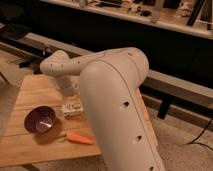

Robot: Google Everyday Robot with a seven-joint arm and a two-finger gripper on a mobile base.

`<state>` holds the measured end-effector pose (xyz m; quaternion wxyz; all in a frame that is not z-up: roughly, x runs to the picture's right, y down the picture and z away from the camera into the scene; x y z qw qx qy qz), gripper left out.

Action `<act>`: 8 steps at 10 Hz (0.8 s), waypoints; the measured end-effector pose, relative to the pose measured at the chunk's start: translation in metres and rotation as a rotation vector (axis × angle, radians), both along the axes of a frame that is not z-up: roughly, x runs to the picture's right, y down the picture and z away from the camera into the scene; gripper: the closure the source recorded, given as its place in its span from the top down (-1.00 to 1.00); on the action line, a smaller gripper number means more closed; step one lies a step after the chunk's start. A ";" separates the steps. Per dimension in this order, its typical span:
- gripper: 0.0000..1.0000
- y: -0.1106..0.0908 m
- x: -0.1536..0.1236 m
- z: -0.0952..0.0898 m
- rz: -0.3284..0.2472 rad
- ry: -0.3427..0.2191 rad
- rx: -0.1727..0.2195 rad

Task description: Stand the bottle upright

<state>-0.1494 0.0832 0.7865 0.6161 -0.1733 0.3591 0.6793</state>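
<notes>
One bottle (73, 108) lies sideways on the table (35, 90) beside the purple bowl (40, 120), the gripper (70, 96) spread wide just above it

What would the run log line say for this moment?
bottle: lying on table | gripper: open, close above bottle | status: not yet upright

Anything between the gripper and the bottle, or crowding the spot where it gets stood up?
Nothing visible. The gripper hangs directly over the small clear plastic bottle lying on the wooden table. The round purple bowl and orange carrot lie apart from it, toward the camera. The robot's cream arm hides the table past the bottle.
</notes>
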 end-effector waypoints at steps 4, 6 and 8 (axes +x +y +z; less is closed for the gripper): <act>0.60 0.004 0.006 0.002 0.065 0.069 0.025; 0.60 0.005 0.007 0.002 0.075 0.077 0.025; 0.60 0.005 0.005 0.001 0.073 0.076 0.025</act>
